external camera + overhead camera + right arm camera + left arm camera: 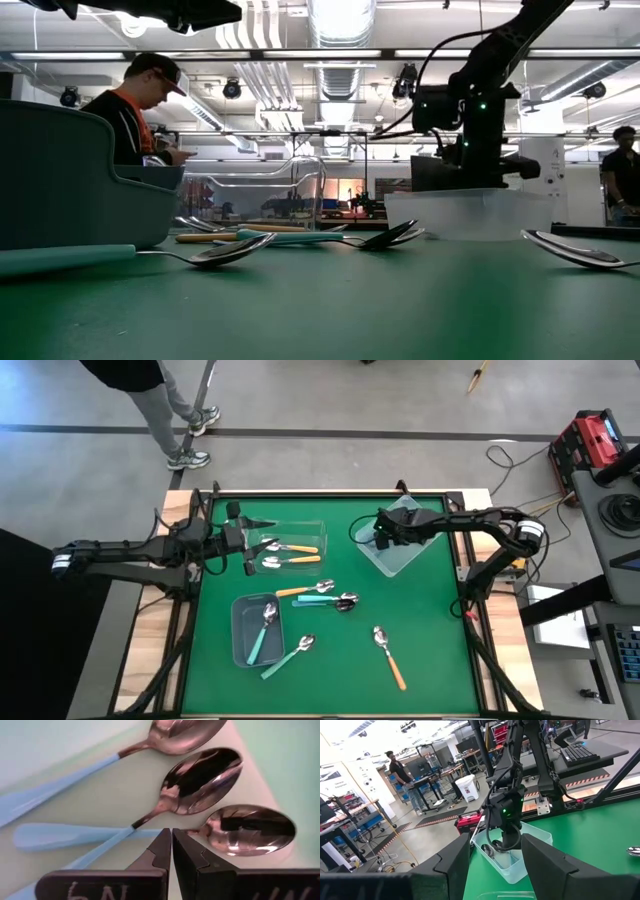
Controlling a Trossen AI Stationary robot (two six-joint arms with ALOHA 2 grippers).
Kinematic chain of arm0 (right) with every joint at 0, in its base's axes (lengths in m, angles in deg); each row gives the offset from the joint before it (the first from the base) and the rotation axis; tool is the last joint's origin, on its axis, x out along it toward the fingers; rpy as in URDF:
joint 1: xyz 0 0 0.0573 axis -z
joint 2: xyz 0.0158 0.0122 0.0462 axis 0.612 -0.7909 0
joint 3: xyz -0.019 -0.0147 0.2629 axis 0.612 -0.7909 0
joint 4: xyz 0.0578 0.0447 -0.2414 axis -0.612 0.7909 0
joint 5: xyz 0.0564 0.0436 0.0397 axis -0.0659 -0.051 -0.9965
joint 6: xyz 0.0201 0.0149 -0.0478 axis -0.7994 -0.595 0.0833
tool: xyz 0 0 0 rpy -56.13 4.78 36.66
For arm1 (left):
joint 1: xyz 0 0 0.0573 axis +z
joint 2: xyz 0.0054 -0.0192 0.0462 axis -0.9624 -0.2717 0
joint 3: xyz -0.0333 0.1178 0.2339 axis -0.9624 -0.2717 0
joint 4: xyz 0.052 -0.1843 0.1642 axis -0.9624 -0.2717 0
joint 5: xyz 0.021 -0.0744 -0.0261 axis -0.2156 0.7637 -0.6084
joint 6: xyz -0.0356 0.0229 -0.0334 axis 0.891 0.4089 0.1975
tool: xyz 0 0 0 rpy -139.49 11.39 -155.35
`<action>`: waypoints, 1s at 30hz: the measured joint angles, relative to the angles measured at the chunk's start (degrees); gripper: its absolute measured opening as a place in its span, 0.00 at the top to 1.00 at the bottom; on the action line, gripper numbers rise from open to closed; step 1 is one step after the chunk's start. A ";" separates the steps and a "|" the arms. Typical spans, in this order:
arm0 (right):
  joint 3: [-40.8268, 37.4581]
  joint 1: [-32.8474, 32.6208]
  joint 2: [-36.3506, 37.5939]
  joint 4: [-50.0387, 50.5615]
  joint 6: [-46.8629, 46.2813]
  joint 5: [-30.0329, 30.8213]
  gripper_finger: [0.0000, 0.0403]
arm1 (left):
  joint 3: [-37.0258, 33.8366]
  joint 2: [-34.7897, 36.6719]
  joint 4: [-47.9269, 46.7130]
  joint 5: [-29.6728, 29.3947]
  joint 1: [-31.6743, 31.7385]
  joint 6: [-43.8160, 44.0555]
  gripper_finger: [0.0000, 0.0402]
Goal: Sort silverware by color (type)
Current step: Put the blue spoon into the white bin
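In the right wrist view, three spoons with light-blue handles (200,780) lie in a clear bin (412,556) at the table's far right. My right gripper (171,837) is shut and points steeply down into this bin (512,867). My left gripper (252,540) is open and level, above the left end of another clear bin (318,525) that holds two orange-handled spoons (295,548). A grey bin (240,645) holds one teal spoon (264,630). Loose on the green table lie orange (303,590), teal (318,600), dark (346,601), teal (290,657) and orange (390,657) spoons. My right gripper has its shut fingertips (162,842) right over the neck of one blue-handled spoon (197,831), coming from above. Nothing shows between them. I cannot tell whether they touch the spoon.
A person (165,410) stands beyond the table's far left corner. The table's wooden frame (150,620) borders the green mat. Bare mat lies along the near edge (330,695) and to the right of the loose spoons.
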 joint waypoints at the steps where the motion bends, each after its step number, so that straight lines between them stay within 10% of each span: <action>1: -0.02 0.00 -0.14 0.00 -0.08 0.85 0.98 | 0.00 -0.01 0.00 0.00 0.00 0.00 0.60; 30: 0.30 -0.11 -4.63 -2.85 10.46 -2.97 0.98 | 0.00 -0.01 -0.04 0.00 0.00 0.07 0.60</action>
